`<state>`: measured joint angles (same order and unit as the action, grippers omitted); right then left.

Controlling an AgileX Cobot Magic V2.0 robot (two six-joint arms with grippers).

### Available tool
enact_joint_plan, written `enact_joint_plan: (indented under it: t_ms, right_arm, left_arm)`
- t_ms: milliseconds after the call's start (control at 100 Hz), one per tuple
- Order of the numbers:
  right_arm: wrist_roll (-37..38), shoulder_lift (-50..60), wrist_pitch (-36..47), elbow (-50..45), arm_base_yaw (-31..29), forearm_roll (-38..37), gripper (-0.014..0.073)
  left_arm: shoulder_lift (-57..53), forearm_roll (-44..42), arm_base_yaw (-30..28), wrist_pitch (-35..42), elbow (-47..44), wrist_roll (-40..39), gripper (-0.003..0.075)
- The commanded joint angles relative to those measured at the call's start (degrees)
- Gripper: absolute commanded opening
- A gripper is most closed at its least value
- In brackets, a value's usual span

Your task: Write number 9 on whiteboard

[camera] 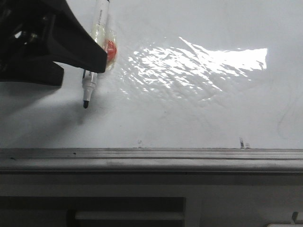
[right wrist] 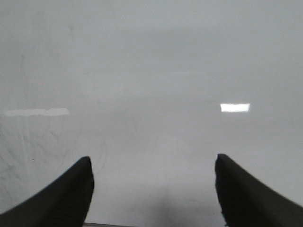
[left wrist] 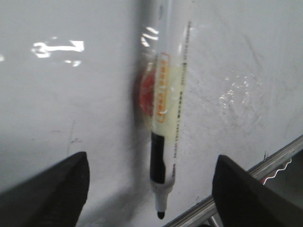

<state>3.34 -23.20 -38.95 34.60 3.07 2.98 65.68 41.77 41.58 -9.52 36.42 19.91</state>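
No stroke of the number 9 shows on the whiteboard [camera: 189, 113] yet, so all the writing remains. I see the marker [camera: 90, 85] at ten o'clock, tip down, apparently just off the board. Left gripper [left wrist: 151, 189] looks spread, its grip unclear; right gripper [right wrist: 154, 189] gapes, holding nothing.

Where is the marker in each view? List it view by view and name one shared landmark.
Front: marker at upper left, slanting down, tip lowest.
Left wrist: marker near the centre, running from the top edge to its tip near the bottom edge.
Right wrist: not in it.
Landmark: the red patch beside the marker in the front and left wrist views; all three show the whiteboard.
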Motion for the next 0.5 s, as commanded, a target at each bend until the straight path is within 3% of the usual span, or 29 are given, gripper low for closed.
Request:
enact_joint_plan:
  t_ms: [0, 120, 280, 330, 400, 490]
  right_arm:
    - [-0.24, -0.85, 4.16, 2.04, -0.29, -0.46, 0.0472]
    - [-0.24, -0.85, 4.16, 2.04, -0.29, -0.2, 0.0472]
    - [-2.63, -0.85, 4.16, 2.04, 0.53, 6.42, 0.0472]
    - [-8.83, -0.85, 4.0, 2.04, 1.54, 11.55, 0.0472]
    - [-21.18, -0.85, 3.07, 2.04, 2.97, 24.33, 0.0472]
    - [-38.53, -1.55, -0.27, 2.04, 4.63, 40.46, 0.0472]
  left_arm:
    - [1.7, 0.81, 0.16, 5.15, 2.14, -0.08, 0.0499]
    - [4.14, 0.94, 0.16, 5.23, 2.87, -0.08, 0.0374]
    - [3.39, 1.26, 0.16, 1.71, 3.07, 0.07, -0.0024]
    - [2.32, 0.77, 0.16, 0.43, 3.07, 0.4, -0.0017]
    - [0.13, -0.54, 0.16, -1.88, 3.07, 1.53, -0.002]
    - [-3.78, -0.61, 0.16, -7.49, 3.07, 8.99, -0.002]
